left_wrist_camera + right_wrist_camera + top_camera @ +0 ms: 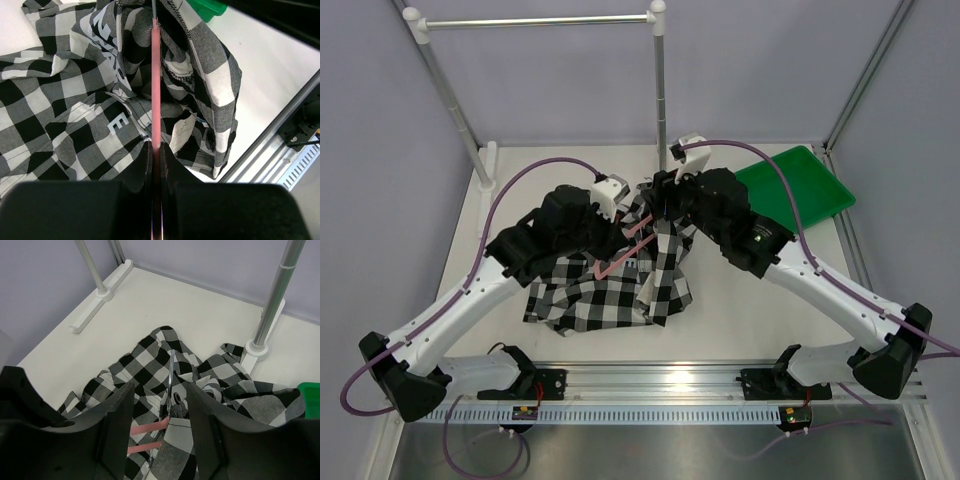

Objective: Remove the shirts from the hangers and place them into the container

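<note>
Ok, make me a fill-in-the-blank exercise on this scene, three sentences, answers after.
1. The left claw is shut on the pink hanger, while the right claw is ____.
2. The shirt has checks in black and ____.
3. The tray at the far right of the top view is ____ in colour.

Missing words: open; white; green.
</note>
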